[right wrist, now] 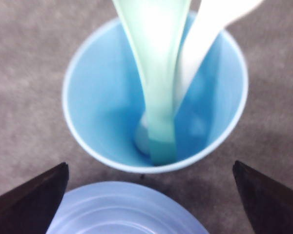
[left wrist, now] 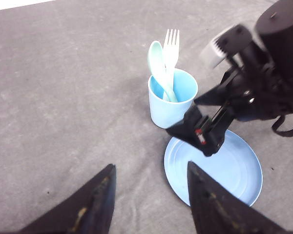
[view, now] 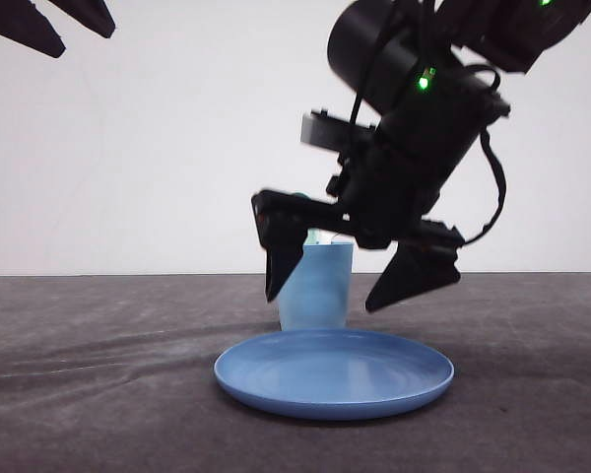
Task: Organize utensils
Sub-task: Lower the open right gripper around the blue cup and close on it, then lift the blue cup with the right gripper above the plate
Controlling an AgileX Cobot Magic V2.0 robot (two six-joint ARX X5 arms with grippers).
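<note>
Right tool [view: 360, 281], jaws spread wide and holding nothing, hangs above my cup [left wrist: 172, 97], where fork [left wrist: 171, 48] and spoon [left wrist: 158, 66] stand handle-down, leaning on the rim, beside the plate [view: 414, 379] on the counter [view: 98, 374].

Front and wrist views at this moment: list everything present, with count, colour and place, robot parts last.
fork: one, white, standing handle-down in the cup.
spoon: one, pale mint green, in the cup beside the fork.
cup: one, light blue, upright on the table behind the plate.
plate: one, blue, bare, on the table.
table: one, dark grey.
right gripper: one, black, open, above the cup and plate.
left gripper: one, black, open, raised away from the cup.
</note>
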